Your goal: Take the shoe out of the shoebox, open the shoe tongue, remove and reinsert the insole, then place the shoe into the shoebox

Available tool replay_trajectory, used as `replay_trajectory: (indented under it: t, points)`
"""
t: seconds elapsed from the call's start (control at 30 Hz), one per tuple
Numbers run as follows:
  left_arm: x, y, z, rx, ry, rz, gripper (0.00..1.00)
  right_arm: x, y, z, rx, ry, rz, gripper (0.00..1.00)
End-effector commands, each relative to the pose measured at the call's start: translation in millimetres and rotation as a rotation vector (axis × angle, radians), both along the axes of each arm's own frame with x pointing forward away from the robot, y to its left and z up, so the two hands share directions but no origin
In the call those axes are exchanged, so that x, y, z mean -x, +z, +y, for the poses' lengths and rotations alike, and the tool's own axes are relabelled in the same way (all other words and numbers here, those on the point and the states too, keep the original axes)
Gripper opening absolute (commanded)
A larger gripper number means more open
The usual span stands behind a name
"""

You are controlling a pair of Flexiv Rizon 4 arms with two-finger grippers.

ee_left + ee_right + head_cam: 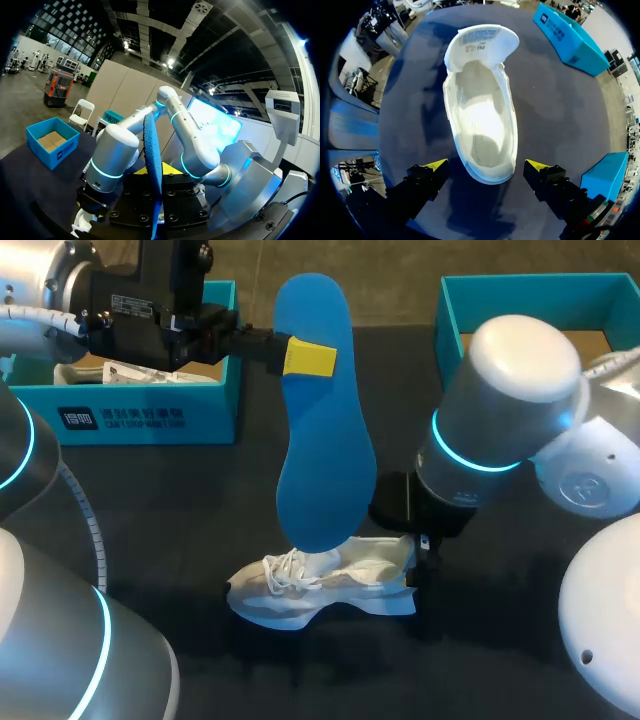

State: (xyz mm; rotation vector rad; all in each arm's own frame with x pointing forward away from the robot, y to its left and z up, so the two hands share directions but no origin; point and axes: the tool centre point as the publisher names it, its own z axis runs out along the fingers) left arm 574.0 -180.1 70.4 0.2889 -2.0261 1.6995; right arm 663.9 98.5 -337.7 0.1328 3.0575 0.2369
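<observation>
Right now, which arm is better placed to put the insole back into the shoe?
Left. The left gripper is shut on the blue insole above the white shoe; the right gripper is open, straddling the shoe's heel.

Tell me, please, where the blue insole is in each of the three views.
Head view: the insole stands at the centre, held near its top by the left jaws, its lower end at the shoe.
Left wrist view: the insole is edge-on between the left jaws.
Right wrist view: not in it.
Shared landmark: the white shoe, beside the right arm and ahead of the open right jaws.
</observation>
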Motion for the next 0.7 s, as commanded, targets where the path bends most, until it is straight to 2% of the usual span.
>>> replay_trajectory:
  t: [0.03, 0.27, 0.5, 0.7]
  points:
    - [-1.1, 1, -2, -0.003, -0.002, 0.001, 0.00, 1.7, 3, 3, 0.147, -0.010, 0.007, 1.00]
    - [-1.1, 1, -2, -0.003, -0.002, 0.001, 0.00, -6.4, 7, 7, 0.095, 0.020, 0.003, 1.00]
    - [-1.1, 1, -2, -0.003, -0.002, 0.001, 0.00, -22.2, 11, 24, 0.070, 0.063, -0.006, 1.00]
    - [-1.1, 1, -2, -0.003, -0.002, 0.001, 0.00, -34.1, 4, 40, 0.059, 0.086, -0.002, 1.00]
